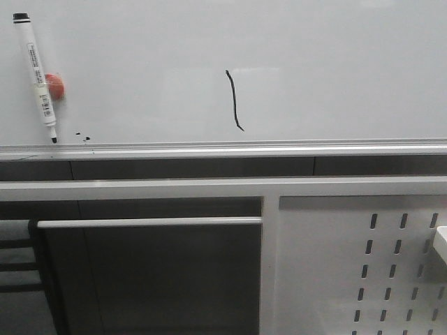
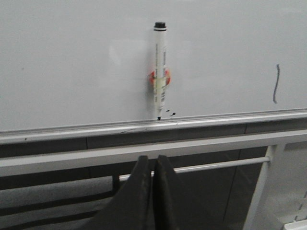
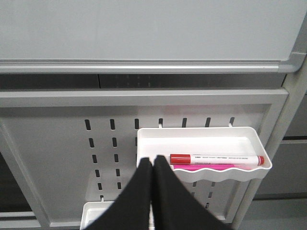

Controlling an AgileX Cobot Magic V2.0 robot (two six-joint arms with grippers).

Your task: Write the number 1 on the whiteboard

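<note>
One black stroke, the number 1 (image 1: pixel 233 100), stands near the middle of the whiteboard (image 1: pixel 335 56) in the front view: thin, slightly wavy, close to upright, with a small hook at its lower end just above the silver edge rail (image 1: pixel 279 149). Far to its left a black marker (image 1: pixel 35 75) rests against the board, cap end up and leaning a little to the left, its tip down at the rail; it lies across a small red round holder (image 1: pixel 54 86) that shows at its right side. Two tiny black dots (image 1: pixel 82 135) sit just right of the marker's tip, close to the rail. Neither arm shows in the front view. In the left wrist view the left gripper (image 2: pixel 152 165) has its dark fingers pressed together with nothing between them, held below the rail and well apart from the marker and the stroke. In the right wrist view the right gripper (image 3: pixel 153 167) is likewise closed and empty, in front of a white perforated panel (image 3: pixel 62 139) with slots. A white tray (image 3: pixel 201 135) hangs on that panel just beside the fingertips, and in it lie a red-capped marker (image 3: pixel 216 158) and, under it, something pink (image 3: pixel 206 167) that I cannot make out.
</note>
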